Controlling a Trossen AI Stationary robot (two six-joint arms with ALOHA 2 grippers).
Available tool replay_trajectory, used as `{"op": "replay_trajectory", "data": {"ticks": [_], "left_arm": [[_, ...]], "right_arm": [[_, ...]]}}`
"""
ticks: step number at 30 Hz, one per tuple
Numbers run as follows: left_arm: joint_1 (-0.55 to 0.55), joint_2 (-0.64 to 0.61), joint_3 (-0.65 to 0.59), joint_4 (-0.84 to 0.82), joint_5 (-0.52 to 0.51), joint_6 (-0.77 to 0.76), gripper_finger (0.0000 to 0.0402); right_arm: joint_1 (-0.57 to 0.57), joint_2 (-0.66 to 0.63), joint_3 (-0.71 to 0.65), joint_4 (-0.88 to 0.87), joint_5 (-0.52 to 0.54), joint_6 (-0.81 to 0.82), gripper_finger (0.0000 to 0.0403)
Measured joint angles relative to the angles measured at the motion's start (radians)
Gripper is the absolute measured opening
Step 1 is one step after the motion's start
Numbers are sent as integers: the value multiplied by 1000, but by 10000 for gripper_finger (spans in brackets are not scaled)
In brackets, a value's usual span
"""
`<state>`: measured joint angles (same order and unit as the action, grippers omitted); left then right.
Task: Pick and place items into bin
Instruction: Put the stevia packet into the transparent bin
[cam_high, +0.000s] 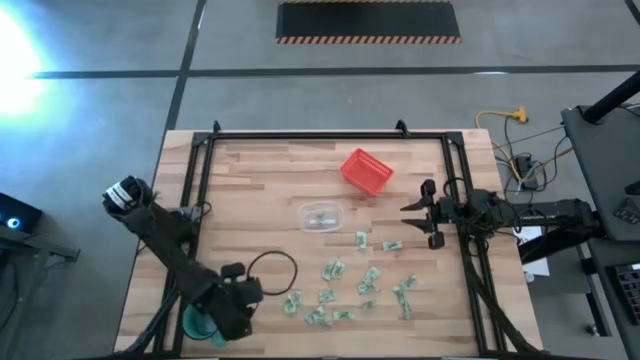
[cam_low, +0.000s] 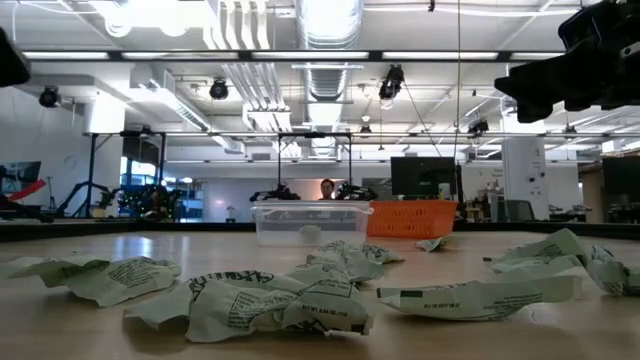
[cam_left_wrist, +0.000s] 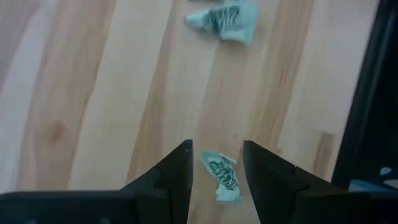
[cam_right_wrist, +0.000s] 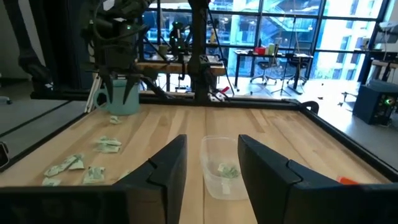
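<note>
Several pale green and white wrapped items lie scattered on the near half of the wooden table. One more lies inside the clear bin, which stands at the table's middle. My left gripper hangs open above the near left part of the table and points steeply down. In its wrist view, one item lies flat on the wood below the gap between the fingers, untouched. My right gripper waits open and level at the right, pointing at the bin.
A red mesh basket stands behind the bin, toward the far edge. A green cup stands at the near left corner, close beside my left arm. A black cable loop sticks out from my left arm near its gripper. Black frame rails border the table.
</note>
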<state>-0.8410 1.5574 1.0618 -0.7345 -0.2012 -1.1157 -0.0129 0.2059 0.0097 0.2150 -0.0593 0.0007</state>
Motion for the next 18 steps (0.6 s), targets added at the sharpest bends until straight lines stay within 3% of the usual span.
{"op": "replay_trajectory", "data": {"ticks": [5,13,18], "left_arm": [[-9,45,0,38,20,-13,122],[-4,141,27,42,171,-111,122],[0,198,77,35,185,-104,122]], "right_arm": [[0,8,0,0,0,1,131],[0,14,0,0,0,1,132],[0,21,0,0,0,9,133]]}}
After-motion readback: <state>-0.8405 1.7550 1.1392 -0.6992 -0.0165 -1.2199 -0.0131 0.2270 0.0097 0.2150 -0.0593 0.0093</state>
